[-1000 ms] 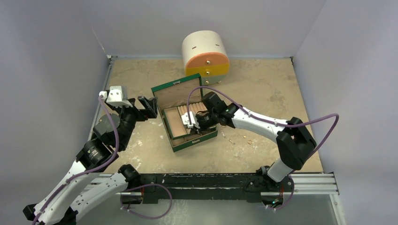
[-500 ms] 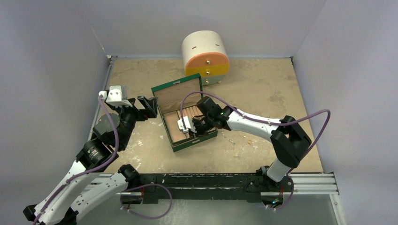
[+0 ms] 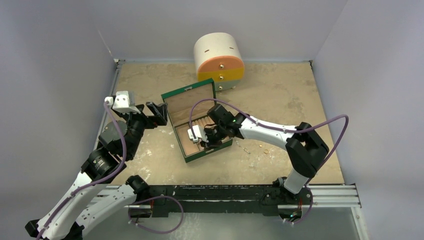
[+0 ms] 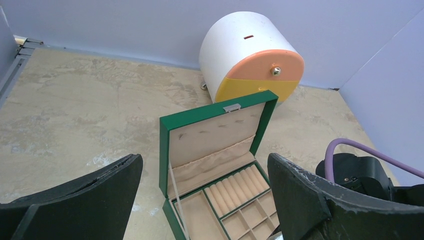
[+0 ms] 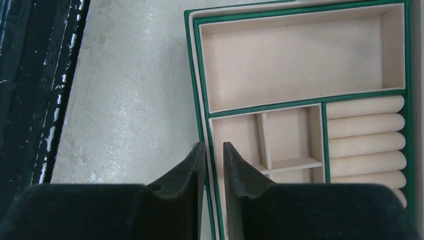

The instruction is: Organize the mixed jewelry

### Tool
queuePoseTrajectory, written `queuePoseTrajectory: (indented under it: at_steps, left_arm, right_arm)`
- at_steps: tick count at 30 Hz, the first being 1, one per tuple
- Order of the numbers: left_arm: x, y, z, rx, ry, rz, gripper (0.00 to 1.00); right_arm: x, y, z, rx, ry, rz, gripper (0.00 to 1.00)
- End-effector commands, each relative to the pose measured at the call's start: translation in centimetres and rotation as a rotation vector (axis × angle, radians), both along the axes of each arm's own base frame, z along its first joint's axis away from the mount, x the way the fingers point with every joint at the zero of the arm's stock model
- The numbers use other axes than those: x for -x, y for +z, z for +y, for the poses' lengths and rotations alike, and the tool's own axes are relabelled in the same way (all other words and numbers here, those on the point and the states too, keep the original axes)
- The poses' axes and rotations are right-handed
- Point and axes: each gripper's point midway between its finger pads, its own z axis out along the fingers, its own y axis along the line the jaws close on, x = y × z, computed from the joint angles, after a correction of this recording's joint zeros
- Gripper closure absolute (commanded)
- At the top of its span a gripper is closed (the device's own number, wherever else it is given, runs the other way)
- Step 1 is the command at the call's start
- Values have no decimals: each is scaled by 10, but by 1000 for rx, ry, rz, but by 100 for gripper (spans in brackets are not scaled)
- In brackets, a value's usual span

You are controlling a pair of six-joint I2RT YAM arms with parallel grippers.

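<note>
The green box (image 3: 206, 152) stands open in the middle of the table, its lid up, its tan compartments bare in the wrist views. Small gold pieces of the mixed jewelry (image 3: 265, 151) and a thin chain (image 3: 246, 148) lie on the table to the box's right. My right gripper (image 3: 201, 140) hovers over the box's near side. In the right wrist view the right gripper (image 5: 214, 146) has its jaws a narrow gap apart, nothing between them, the box's rim (image 5: 196, 75) showing below. My left gripper (image 3: 155, 113) (image 4: 204, 165) stands wide open left of the box (image 4: 164, 150), holding nothing.
A white round drawer chest (image 3: 219, 59) with an orange and yellow front (image 4: 260, 75) stands behind the box near the back wall. Grey walls close the table at the back and both sides. The metal rail (image 3: 330, 192) carrying the arm bases runs along the near edge.
My right gripper has lowered over the box, and its jaws have parted slightly. The left arm has not moved.
</note>
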Motion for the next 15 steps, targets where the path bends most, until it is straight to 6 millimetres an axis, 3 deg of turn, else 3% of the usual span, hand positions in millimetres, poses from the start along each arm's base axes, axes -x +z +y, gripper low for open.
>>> queuePoseTrajectory:
  at_steps: [1,12,15]
  left_arm:
    - [-2,10,-3,37,-7,-31,4]
    - [-2,10,-1,37,-3,-32,4]
    - [-2,10,-1,37,-3,-32,4]
  right_arm:
    - [-5,27,4,-23,-41,-11,76]
    - [-19,66,7,-96,-192,-40,75]
    - [-34,71,0,-83,-291,-96,77]
